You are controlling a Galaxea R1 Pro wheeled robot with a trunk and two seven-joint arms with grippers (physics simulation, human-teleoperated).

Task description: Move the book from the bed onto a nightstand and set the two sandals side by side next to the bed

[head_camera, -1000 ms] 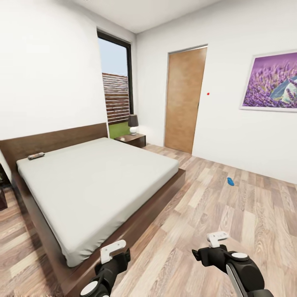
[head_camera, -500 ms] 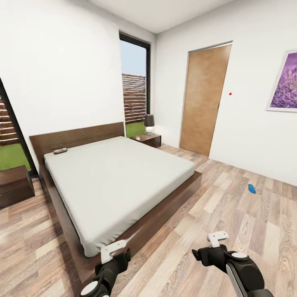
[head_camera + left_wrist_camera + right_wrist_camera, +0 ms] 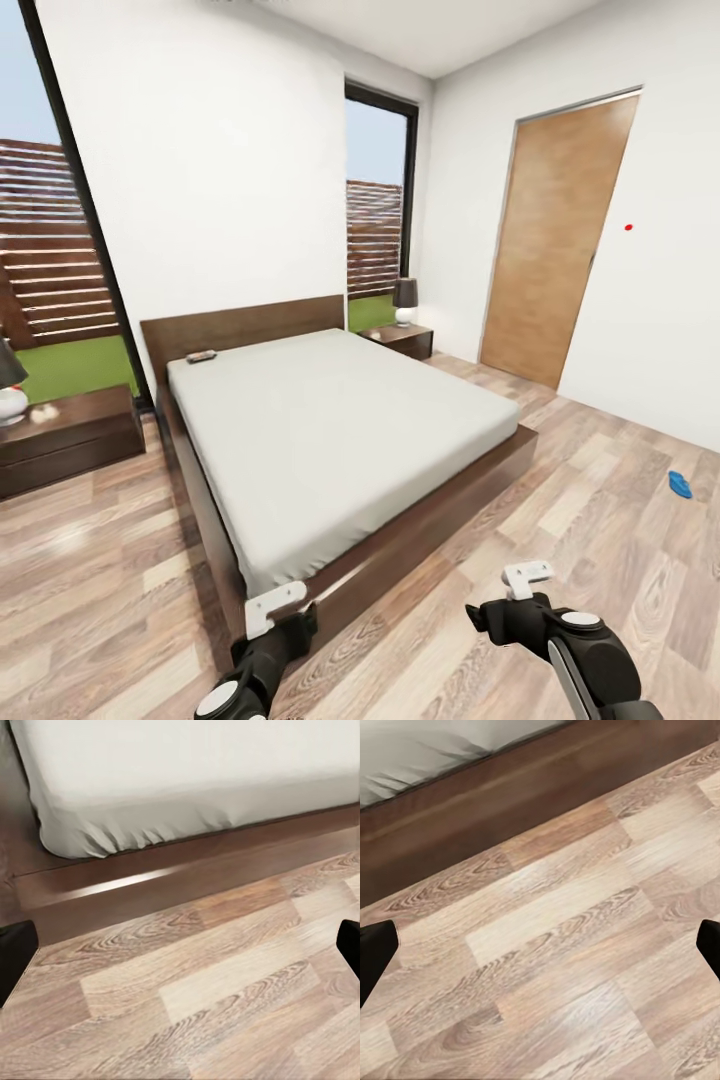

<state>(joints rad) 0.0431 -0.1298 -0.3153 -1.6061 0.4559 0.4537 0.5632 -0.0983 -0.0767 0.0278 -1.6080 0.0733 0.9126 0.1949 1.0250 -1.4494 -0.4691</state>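
Note:
The bed (image 3: pixel 340 430) with its pale mattress and dark wooden frame stands ahead of me. The book (image 3: pixel 201 356) lies flat on the mattress close to the headboard, small and dark. One nightstand (image 3: pixel 402 340) stands at the bed's far side, another nightstand (image 3: pixel 66 436) at its left. A single blue sandal (image 3: pixel 680 485) lies on the floor at the right, well away from the bed. My left gripper (image 3: pixel 180 952) hangs open over the floor by the bed's foot corner. My right gripper (image 3: pixel 540 949) is open over bare planks.
A wooden door (image 3: pixel 555 240) is shut in the right wall. Lamps stand on both nightstands, one by the window (image 3: pixel 405 300) and one at the left edge (image 3: pixel 8 385). Tall glass openings flank the white wall behind the headboard. Wood-plank floor (image 3: pixel 560 500) stretches right of the bed.
The camera has turned left: bed, door and sandal slid right in the picture, the purple painting left view, and the left nightstand came into view. Both arms hold the same pose.

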